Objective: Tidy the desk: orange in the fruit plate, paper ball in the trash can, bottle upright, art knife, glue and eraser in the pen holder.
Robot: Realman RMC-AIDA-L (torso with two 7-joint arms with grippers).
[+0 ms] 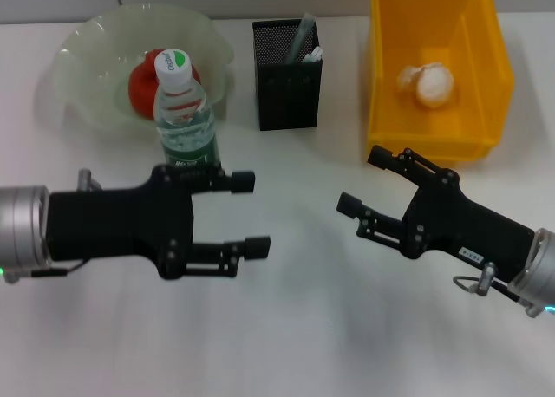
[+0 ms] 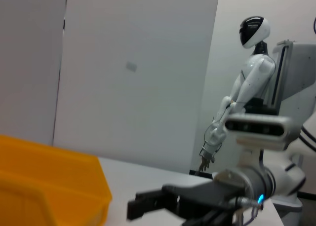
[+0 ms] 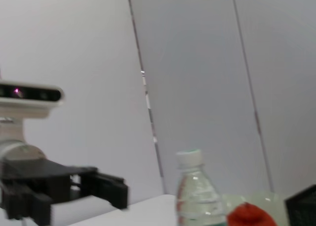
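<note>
The desk is a plain white surface, and a pale grey panelled wall stands behind it. I take the black mesh pen holder as the landmark; it stands near the far edge of the desk and some stationery pieces stick out of its top, but I cannot tell which ones.

To the left of the pen holder is the translucent fruit plate, and the orange lies inside it. The bottle stands upright in front of the plate, to the left and a little nearer than the pen holder, with a white and green cap. To the right of the pen holder is the yellow trash can, and the paper ball lies on its bottom.

The left gripper hovers nearer than the pen holder, just in front of the bottle, with its fingers spread apart and nothing between them. The right gripper hovers in front of the trash can, also spread and holding nothing.

In the left wrist view a white humanoid robot stands in the room behind the desk.
</note>
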